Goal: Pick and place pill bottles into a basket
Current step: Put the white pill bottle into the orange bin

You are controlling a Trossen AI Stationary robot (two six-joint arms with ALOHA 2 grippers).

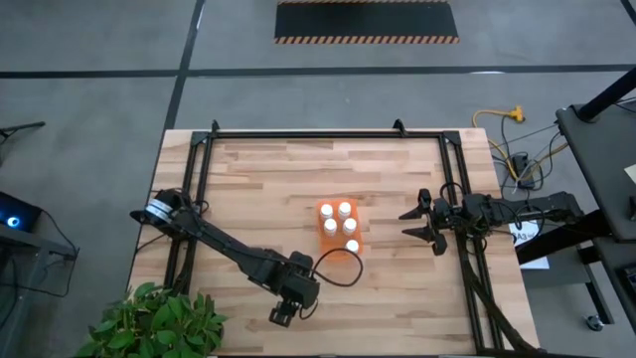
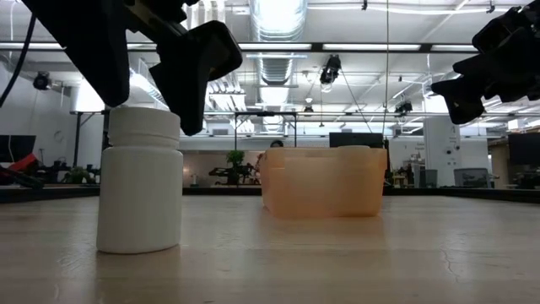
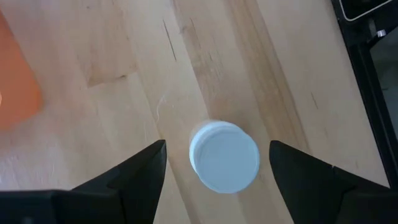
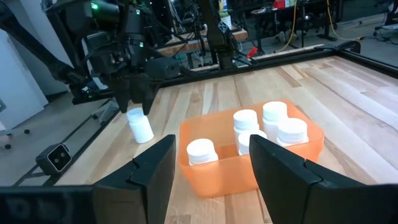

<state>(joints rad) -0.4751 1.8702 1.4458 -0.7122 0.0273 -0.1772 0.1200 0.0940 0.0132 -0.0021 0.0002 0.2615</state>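
One white pill bottle [image 2: 139, 181] stands upright on its base on the wooden table near the front edge; its round cap shows in the left wrist view [image 3: 224, 155]. My left gripper [image 1: 283, 314] hovers over it, open, one finger on either side of the cap with gaps showing. The orange basket [image 1: 339, 244] stands mid-table and holds several upright white bottles [image 4: 277, 124]. My right gripper [image 1: 422, 224] is open and empty, to the right of the basket and above the table.
Black rails [image 1: 467, 199] run along the table's left, far and right sides. A green plant [image 1: 149, 323] stands at the front-left corner. A black cable [image 1: 338, 268] loops above the table between the left gripper and the basket.
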